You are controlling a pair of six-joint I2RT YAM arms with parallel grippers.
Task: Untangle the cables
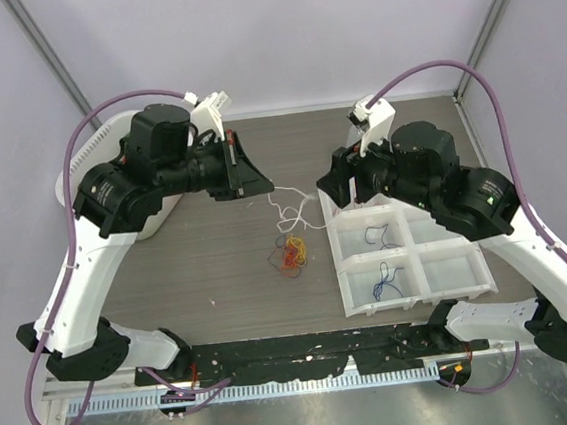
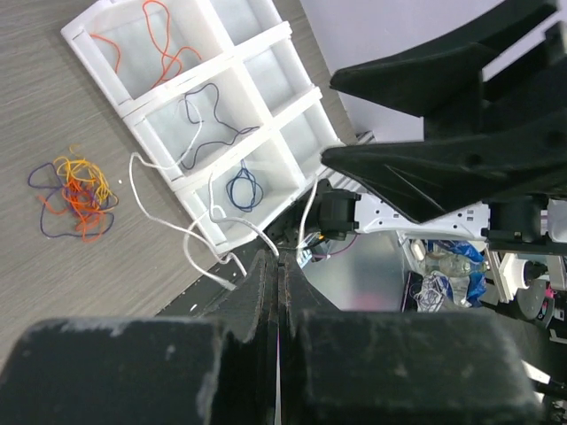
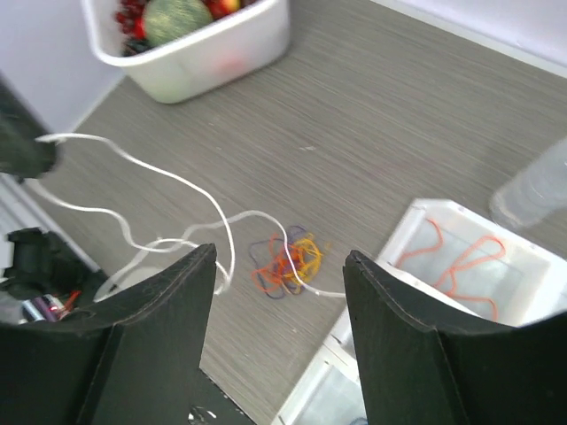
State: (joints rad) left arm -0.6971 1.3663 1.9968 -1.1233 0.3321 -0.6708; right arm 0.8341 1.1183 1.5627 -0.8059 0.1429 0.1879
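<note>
A tangle of thin orange, yellow, red and dark blue cables (image 1: 290,255) lies on the table left of the white tray (image 1: 341,267). My left gripper (image 1: 267,186) is shut on a white cable (image 1: 289,215) and holds it up, so it hangs in loops toward the tangle. In the left wrist view the shut gripper (image 2: 279,257) pinches the white cable (image 2: 155,212), with the tangle (image 2: 75,195) below. My right gripper (image 1: 334,192) is open and empty above the tray's far left corner. In its wrist view the gripper (image 3: 279,261) frames the tangle (image 3: 288,257) and the white cable (image 3: 177,181).
The tray (image 2: 257,49) holds single cables: orange (image 2: 164,49), dark blue (image 2: 208,119) and a blue coil (image 2: 244,188). A white bin (image 3: 204,57) with fruit stands at the far left. A clear bottle (image 3: 532,190) stands behind the tray.
</note>
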